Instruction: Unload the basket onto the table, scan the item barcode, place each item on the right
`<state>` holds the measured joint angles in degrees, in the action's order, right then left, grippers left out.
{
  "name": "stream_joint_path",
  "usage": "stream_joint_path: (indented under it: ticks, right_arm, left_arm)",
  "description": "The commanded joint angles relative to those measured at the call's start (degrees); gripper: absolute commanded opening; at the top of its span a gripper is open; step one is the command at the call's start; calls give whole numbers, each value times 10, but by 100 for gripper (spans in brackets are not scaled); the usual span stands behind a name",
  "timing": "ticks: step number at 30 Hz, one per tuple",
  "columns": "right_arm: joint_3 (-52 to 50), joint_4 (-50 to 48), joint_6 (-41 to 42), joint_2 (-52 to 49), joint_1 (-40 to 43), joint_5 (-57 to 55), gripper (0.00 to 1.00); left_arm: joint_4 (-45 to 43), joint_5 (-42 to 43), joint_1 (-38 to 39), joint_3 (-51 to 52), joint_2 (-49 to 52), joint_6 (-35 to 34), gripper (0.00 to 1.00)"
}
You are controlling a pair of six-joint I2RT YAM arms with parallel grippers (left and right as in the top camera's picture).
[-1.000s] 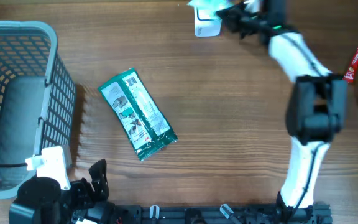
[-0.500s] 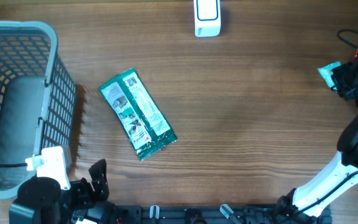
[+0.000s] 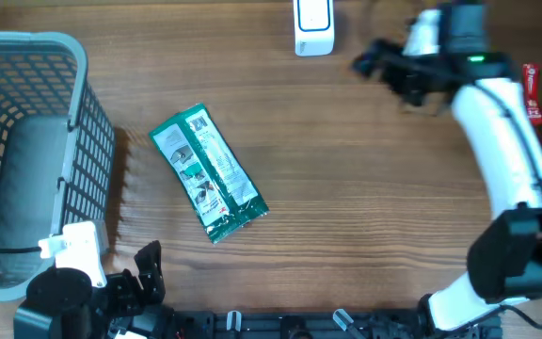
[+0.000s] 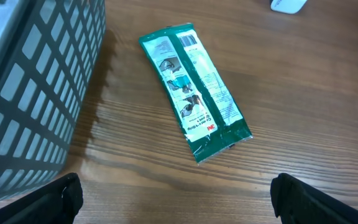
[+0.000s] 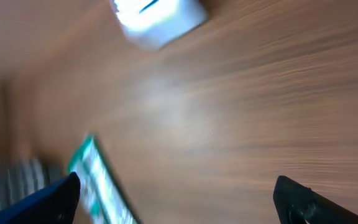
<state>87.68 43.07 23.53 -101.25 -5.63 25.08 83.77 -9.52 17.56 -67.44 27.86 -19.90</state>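
Table (image 3: pixel 365 188) lay open right of packet (image 3: pixel 208 175); basket (image 3: pixel 75 52) cropped left; I saw left gripper (image 4: pixel 179 208), right gripper (image 3: pixel 389 75) agape, empty (right view blurred).

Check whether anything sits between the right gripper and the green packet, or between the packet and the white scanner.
Nothing visible does. Only bare table lies between the open right gripper and the green packet, and between the packet and the white scanner. The basket stands off both paths.

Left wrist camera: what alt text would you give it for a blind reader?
A green and white packet lies flat on a wooden table, beside a grey grid-walled basket at left. The left gripper hangs open and empty at the bottom edge.
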Motion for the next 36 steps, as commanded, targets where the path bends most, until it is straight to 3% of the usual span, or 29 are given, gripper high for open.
stream_joint_path:
  ticks: [1,8,13,14,16,18,19,22,26,29,31,32,34,35,36]
  right_arm:
    - [-8,-23,-137,-42,-127,-10,100]
    - [-10,-68,-190,-177,-348,-106,100]
    - [-10,-63,-188,-223,-407,-123,100]
    - [-10,-62,-172,-227,-413,-143,94]
    - [-10,-52,-118,-231,-414,-192,67]
    - [-10,-41,-115,-231,-413,-194,52]
    - [-10,-19,-108,-231,-413,-230,33]
    - [-10,34,-68,-231,-403,-334,5]
    - [22,81,-56,-219,-364,-407,4]
    - [69,118,-37,-178,-353,-386,4]
    - [70,71,-41,-153,-356,-215,24]
    - [58,30,-43,-156,-357,-142,25]
    - [19,-41,-40,-165,-360,-121,25]
    - [-3,-77,-41,-178,-364,-112,17]
    - [-7,-97,-60,-187,-366,-97,16]
  left_arm:
    - [-1,1,-2,0,-2,-5,100]
    - [-1,1,-2,0,-2,-5,100]
    - [-1,1,-2,0,-2,-5,100]
    - [-1,1,-2,0,-2,-5,100]
    - [-1,1,-2,0,-2,-5,100]
    - [-1,1,-2,0,-2,-5,100]
    - [-1,1,-2,0,-2,-5,100]
    - [-1,1,-2,0,-2,-5,100]
    - [-1,1,-2,0,-2,-5,100]
    - [-1,1,-2,0,-2,-5,100]
    - [-1,1,-2,0,-2,-5,100]
    - [-1,1,-2,0,-2,-5,100]
    - [-1,1,-2,0,-2,-5,100]
    - [-1,1,-2,0,-2,-5,100]
    - [-1,1,-2,0,-2,-5,100]
